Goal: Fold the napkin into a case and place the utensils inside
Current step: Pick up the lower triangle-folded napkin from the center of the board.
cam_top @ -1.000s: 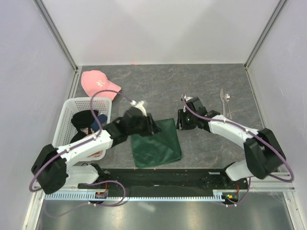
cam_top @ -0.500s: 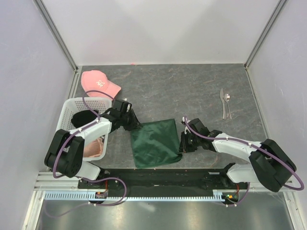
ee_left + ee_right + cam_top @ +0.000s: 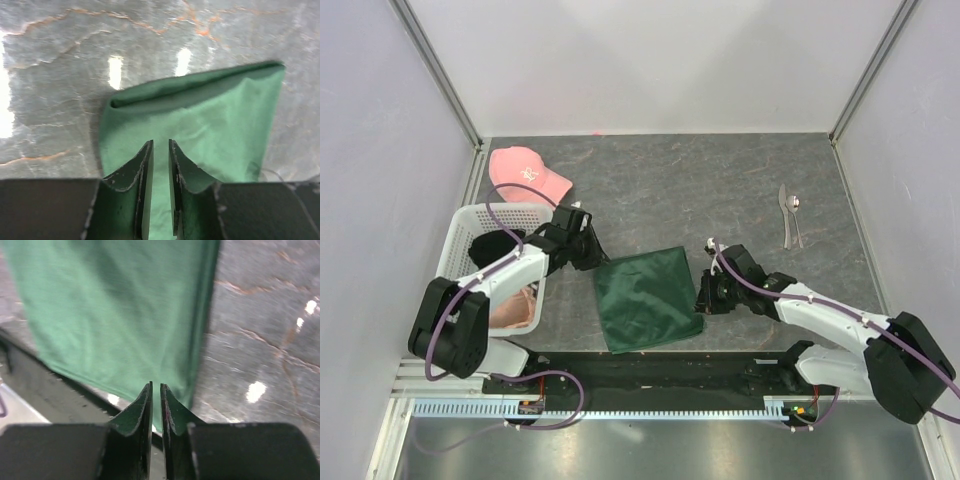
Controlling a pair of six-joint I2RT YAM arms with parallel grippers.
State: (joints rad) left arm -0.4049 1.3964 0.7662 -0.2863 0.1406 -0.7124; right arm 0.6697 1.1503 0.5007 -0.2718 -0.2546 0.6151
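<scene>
While only the overhead view catches the utensils (image 3: 789, 215) at the counter's right edge, wrist views show left gripper (image 3: 160, 144) and right gripper (image 3: 155, 386) pinched nearly closed on the napkin (image 3: 215, 125).

Top external: fixed high behind the arm bases, looking down over the whole table (image 3: 720, 170). Left wrist, right wrist: each set close and low, looking steeply down at the tabletop. Shared by all three: the napkin (image 3: 647, 297).

Probably a robotics lab test cell: plain pale wall panels (image 3: 650, 60) in aluminium framing (image 3: 435, 70) enclose a grey marbled tabletop (image 3: 670, 180), with a cable duct (image 3: 620, 408) along its near edge
</scene>
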